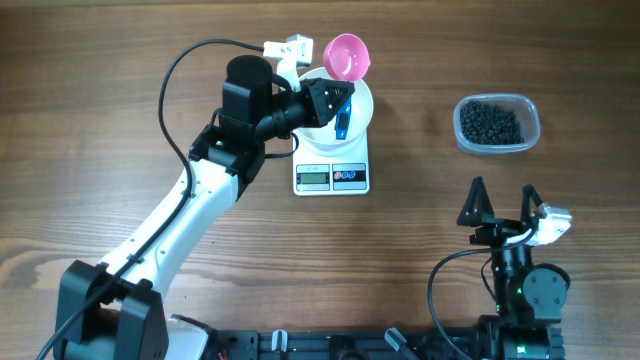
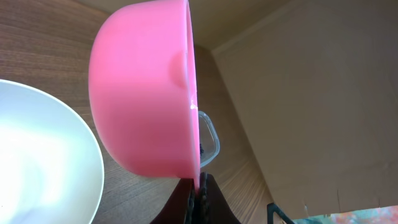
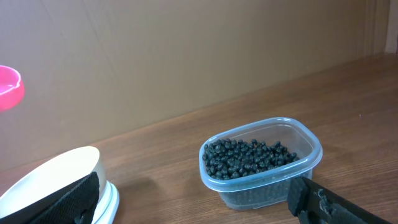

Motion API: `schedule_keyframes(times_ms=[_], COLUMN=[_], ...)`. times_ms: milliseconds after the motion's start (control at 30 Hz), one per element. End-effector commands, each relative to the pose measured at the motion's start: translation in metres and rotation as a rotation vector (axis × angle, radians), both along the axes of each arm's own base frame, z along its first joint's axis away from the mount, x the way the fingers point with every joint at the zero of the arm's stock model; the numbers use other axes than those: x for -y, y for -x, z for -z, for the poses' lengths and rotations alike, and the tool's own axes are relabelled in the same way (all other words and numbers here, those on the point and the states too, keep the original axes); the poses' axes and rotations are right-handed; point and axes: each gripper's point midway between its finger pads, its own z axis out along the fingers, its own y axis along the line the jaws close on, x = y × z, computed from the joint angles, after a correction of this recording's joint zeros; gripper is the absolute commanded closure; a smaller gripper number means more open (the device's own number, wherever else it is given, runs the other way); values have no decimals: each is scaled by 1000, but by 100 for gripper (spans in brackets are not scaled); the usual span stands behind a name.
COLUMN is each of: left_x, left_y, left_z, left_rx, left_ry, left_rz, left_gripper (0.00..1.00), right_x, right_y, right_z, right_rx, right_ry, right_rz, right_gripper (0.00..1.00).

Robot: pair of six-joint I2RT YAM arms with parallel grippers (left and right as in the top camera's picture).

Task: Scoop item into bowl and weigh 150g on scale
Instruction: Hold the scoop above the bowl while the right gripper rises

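Closest, right claw [image 1: 503,190]: my jaws wide apart, near the worktop's [image 1: 100,100] front right corner.
Scale [image 1: 331,177]: mid-worktop, white bowl [image 1: 362,105] sitting on it.
Tub [image 1: 532,115]: toward the right edge, black beads [image 1: 490,122] heaped inside.
Left claw [image 1: 343,100]: clamped on pink scoop [image 1: 347,57], over the bowl's far rim.

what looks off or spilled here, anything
Nothing spilled that shows: the beads sit in the clear tub. The only unusual thing is the pink scoop, held roughly upright by the left gripper beside the white bowl's far rim, with no beads visible in it.
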Motion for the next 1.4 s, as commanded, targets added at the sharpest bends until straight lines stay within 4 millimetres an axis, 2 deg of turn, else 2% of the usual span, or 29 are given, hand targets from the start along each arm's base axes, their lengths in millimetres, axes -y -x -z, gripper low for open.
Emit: schedule_keyframes(times_ms=[0,1367], left_x=[2,0], left_y=[-4,-9], left_z=[-5,-10], left_rx=[33,60], left_ry=[-10,-6], left_rz=[-1,-22], left_gripper=[96,96], right_x=[0,0], right_y=[0,0], right_z=[-3,-3], right_rx=[12,12], right_ry=[-4,-4], right_rz=[1,2], right_gripper=[0,0])
